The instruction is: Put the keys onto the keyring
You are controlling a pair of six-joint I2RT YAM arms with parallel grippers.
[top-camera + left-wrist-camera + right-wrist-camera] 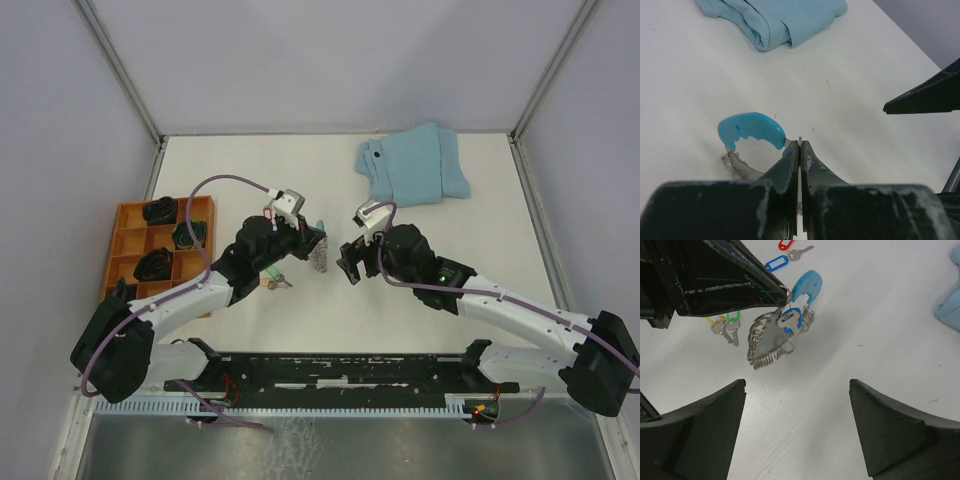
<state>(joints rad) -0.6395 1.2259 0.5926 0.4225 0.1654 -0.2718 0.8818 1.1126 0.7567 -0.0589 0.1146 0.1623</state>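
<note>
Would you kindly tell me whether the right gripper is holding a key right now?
No, the right gripper stands wide open in its wrist view, with nothing between its fingers.

In the left wrist view, the lower part of the large oval keyring of grey beaded wire with a bright blue plastic section (752, 129) is hidden behind the black left gripper (799, 146). The folded light-blue cloth (775, 17) is cut off by the top edge there. In the right wrist view, a yellow-tagged silver key (716, 329) has its tag partly hidden behind the left gripper. From above, the small silver keys (275, 282) beside the left arm (185, 298) are too small to tell apart, and that arm covers a corner of the orange compartment tray (128, 238).
</note>
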